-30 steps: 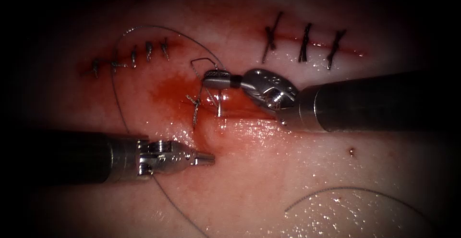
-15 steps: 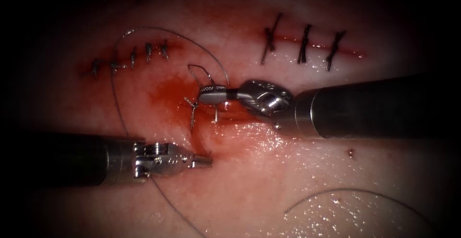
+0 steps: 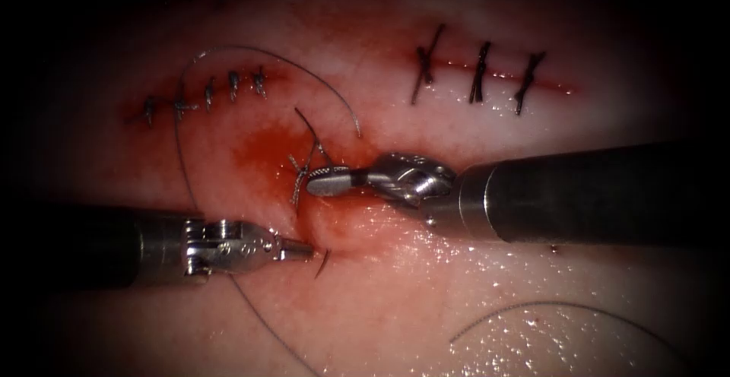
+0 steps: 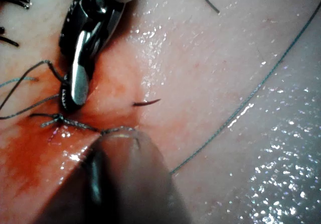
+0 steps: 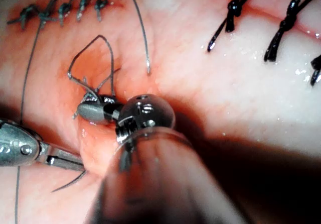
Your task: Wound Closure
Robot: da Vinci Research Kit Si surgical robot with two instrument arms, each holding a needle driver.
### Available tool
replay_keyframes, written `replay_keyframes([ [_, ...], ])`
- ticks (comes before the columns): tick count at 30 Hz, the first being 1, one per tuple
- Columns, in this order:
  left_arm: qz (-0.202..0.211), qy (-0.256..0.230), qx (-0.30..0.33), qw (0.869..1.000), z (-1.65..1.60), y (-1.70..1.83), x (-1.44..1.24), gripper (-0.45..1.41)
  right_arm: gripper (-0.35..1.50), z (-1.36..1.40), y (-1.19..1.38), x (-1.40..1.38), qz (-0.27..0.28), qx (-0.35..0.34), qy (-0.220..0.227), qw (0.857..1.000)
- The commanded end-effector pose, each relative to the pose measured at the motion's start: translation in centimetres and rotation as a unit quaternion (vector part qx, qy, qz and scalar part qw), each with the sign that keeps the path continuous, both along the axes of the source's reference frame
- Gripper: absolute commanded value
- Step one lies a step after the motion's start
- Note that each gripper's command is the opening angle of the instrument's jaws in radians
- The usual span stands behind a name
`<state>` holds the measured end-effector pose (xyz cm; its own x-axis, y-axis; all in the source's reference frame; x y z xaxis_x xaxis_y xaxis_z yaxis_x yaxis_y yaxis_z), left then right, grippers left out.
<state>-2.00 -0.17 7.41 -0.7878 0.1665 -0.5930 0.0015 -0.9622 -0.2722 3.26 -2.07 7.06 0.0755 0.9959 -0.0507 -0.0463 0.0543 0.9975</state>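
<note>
Wet tissue [image 3: 471, 286] underneath, red fluid [image 3: 262, 149] around cut [image 3: 342, 217]. Right gripper [image 3: 315, 183] clenched on needle's rear, driving it through cut. Needle tip [image 3: 322, 263] now emerged near left gripper [image 3: 304, 251], clenched, empty. Thread [image 3: 179, 141] trailing left. Likely needed: left grasp of tip.

Needle [image 5: 70, 182] tip pokes from tissue [image 5: 241, 93] beside left claw [image 5: 62, 159].

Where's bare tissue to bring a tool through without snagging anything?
Bare tissue lies between the thread trailing below the left tool and the loose thread arc. Mid-cut is crowded: the right tool grips the needle's tail, and the needle tip pokes out of the tissue beside the empty left tool.
</note>
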Motion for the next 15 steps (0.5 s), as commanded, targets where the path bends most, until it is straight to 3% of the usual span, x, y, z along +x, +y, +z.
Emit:
replay_keyframes([
  [1,0.0,-0.001,0.002,1.0,0.06,-0.07,-0.06,-0.21,-0.35,0.01,-0.13,0.07,-0.001,0.01,0.001,1.0],
  [6,-0.005,-0.001,0.003,1.0,0.02,-0.07,-0.05,-0.21,-0.35,0.03,-0.08,0.02,0.033,0.012,-0.023,0.999],
  [8,-0.001,-0.007,-0.005,1.0,-0.01,-0.08,-0.06,-0.23,0.17,0.07,-0.03,-0.01,0.055,0.01,-0.035,0.998],
  [9,0.017,-0.019,-0.026,0.999,-0.06,-0.1,-0.07,-0.21,0.71,0.12,0.05,-0.07,0.094,0.0,-0.058,0.994],
  [12,0.038,-0.054,-0.072,0.995,-0.17,-0.06,-0.09,-0.06,1.06,0.17,0.19,-0.19,0.142,-0.039,-0.091,0.985],
  [15,0.05,-0.095,-0.124,0.986,-0.24,0.01,-0.11,0.07,1.25,0.2,0.36,-0.36,0.165,-0.07,-0.116,0.977],
])
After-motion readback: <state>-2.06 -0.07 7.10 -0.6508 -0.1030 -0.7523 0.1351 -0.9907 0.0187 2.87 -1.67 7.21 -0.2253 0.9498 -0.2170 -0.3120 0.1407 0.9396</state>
